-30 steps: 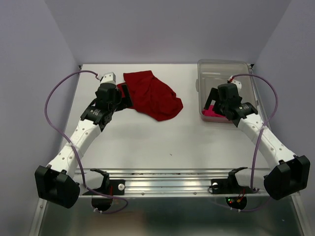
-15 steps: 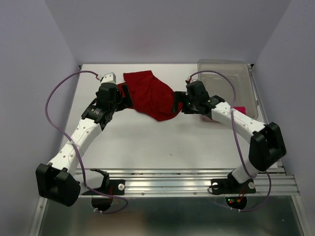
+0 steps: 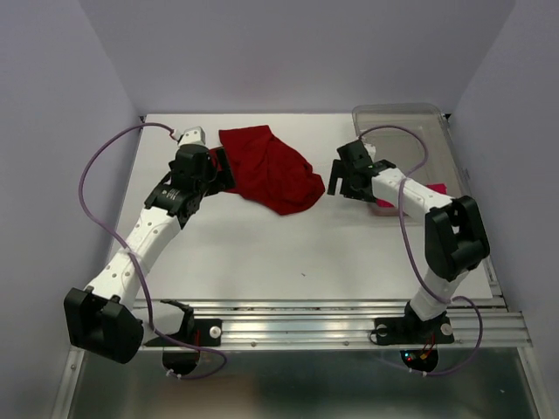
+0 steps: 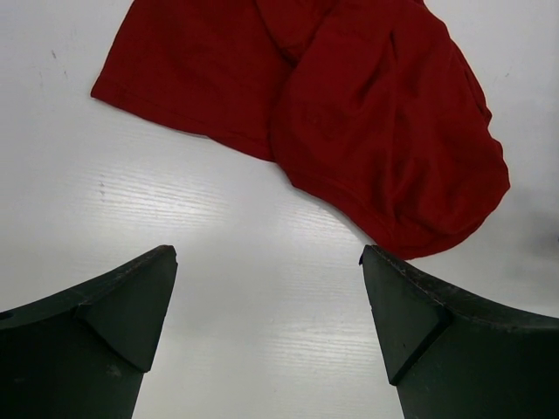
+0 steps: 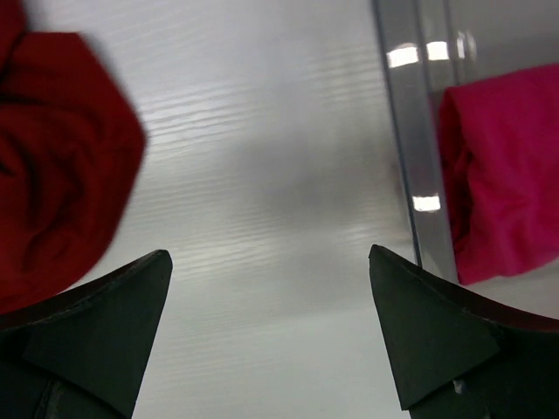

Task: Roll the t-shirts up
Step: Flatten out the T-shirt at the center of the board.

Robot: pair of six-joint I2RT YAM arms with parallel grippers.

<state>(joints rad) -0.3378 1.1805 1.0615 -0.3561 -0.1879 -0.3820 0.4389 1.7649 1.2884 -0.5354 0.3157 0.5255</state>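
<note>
Gaping wide and empty, my left fingers [image 4: 150, 281] hover beside the red shirt [image 4: 349, 113]. My right fingers [image 5: 395, 290], equally wide, hang between it and the bin [image 5: 403, 131] with the pink roll [image 5: 507, 175].

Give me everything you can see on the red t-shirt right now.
The red t-shirt is dark crimson soft cloth, lying crumpled and unrolled on the white table, in its far half. One straight hem edge shows; the rest is bunched in rounded folds. The open left tool hovers just short of it, the open right tool off its right side. Neither appears to touch it.
</note>
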